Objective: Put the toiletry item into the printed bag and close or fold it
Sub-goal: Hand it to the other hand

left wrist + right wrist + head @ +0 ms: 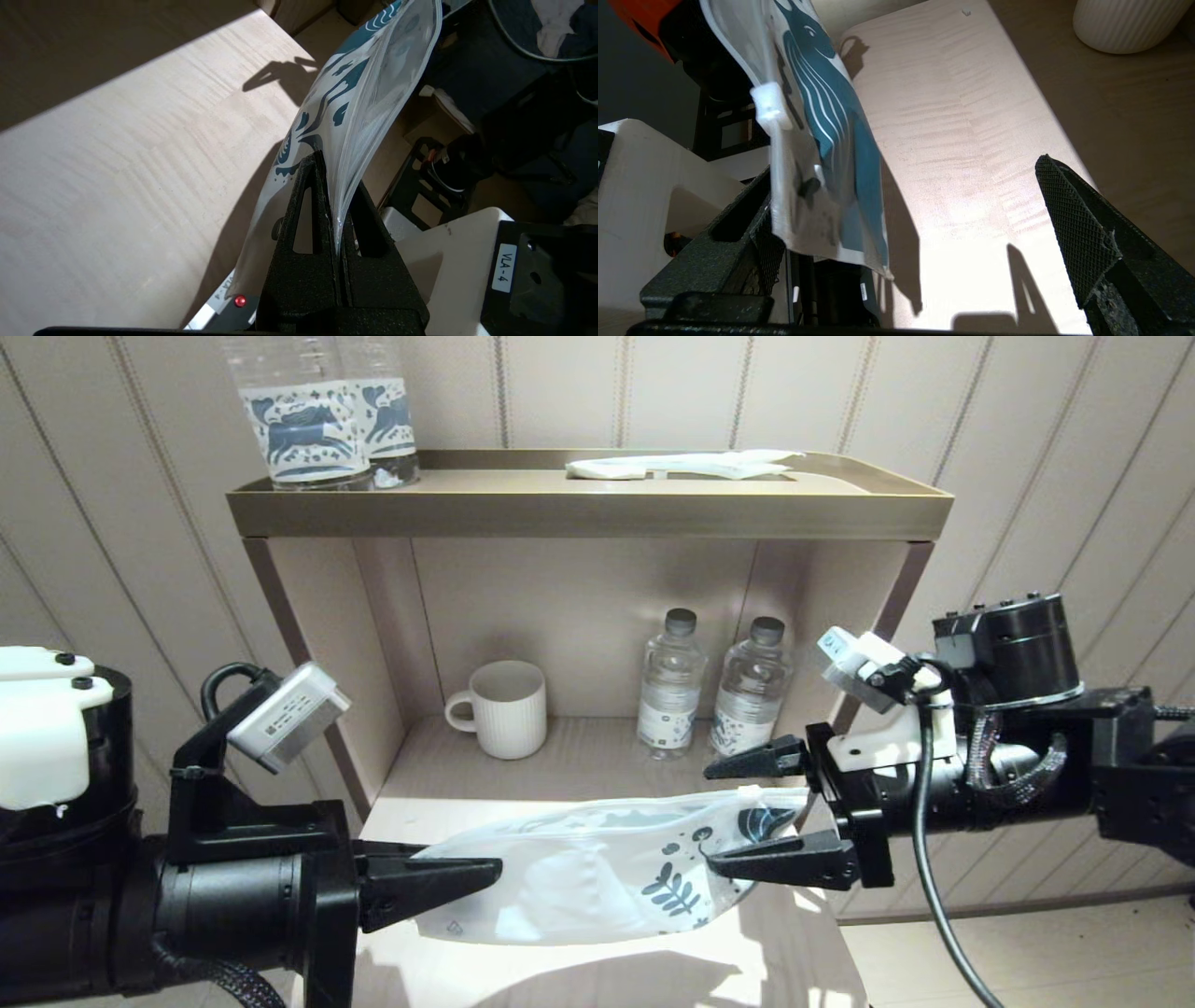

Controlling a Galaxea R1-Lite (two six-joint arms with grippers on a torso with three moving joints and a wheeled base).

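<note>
The printed bag [597,868], a white pouch with teal leaf and animal prints, hangs level above the pale wooden shelf top [523,980]. My left gripper [499,870] is shut on the bag's left end, and in the left wrist view the film [355,93] is pinched between the black fingers of that gripper [338,172]. My right gripper [709,819] stands open around the bag's right end, one finger above and one below. The right wrist view shows the bag [822,140] beside one finger, with a wide gap to the other across the right gripper [903,168]. A pale flat shape [560,887] shows through the film, apparently the toiletry item inside.
A ribbed white mug [499,707] and two small water bottles [670,686] [752,686] stand in the open shelf niche behind the bag. The gold tray on top [588,509] holds two blue-printed bottles [317,411] and a plain white packet [681,465].
</note>
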